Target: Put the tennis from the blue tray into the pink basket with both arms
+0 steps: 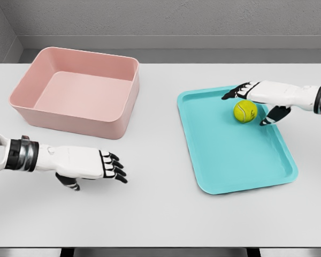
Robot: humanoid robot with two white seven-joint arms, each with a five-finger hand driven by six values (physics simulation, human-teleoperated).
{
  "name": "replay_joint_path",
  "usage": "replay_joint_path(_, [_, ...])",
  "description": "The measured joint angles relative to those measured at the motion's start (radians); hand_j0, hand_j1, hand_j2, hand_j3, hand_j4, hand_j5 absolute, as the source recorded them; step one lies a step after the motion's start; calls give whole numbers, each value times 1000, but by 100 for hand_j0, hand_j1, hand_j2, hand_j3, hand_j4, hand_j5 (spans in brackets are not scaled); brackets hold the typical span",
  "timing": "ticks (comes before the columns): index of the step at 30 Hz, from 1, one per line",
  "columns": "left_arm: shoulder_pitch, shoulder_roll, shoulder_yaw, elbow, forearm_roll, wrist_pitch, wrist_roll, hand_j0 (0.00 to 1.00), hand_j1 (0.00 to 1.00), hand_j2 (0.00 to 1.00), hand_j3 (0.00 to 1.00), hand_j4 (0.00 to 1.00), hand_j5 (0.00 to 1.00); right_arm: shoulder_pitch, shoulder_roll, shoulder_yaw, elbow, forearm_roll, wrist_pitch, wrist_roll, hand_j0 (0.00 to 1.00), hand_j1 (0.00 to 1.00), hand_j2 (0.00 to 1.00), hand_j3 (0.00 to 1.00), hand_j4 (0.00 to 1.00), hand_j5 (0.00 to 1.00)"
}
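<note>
So starting over on the left side, the left hand [88, 163] is hanging just above the white table [160, 214], palm down, with its dark-tipped fingers [113, 165] lying straight and close together, pointing right and gripping nothing, thumb tucking underneath. Up and a bit beyond those fingertips the pink basket [77, 91] is sitting with nothing in it, its near wall well clear of the hand. Moving right, past a bare strip of table, the tray [235, 160] is lying flat, and it's looking more teal than blue to me. The tennis ball [245, 111] is resting in the far part of the tray, nowhere near the basket. The right hand [265, 99] is reaching in from the right edge and arching over the ball: its long fingers [236, 92] are stretching out past the ball's far left side, while the thumb [273, 115] is hanging down on the ball's right, so the ball is sitting right in the gap between them. The fingers are looking spread rather than clamped, though from this angle I honestly can't tell whether any pad is actually touching the ball or just hovering beside it.
</note>
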Motion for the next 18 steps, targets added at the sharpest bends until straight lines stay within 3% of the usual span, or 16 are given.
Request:
replay_joint_path(8, [-14, -22, -2, 0, 0, 0, -26, 100, 100, 100, 100, 100, 100, -3, 52, 12, 73, 2, 77, 32, 100, 100, 100, 100, 100, 100])
replay_joint_path(18, [-23, -22, -1, -1, 1, 0, -27, 100, 100, 100, 100, 100, 100, -26, 96, 24, 141, 6, 95, 44, 100, 100, 100, 100, 100, 100])
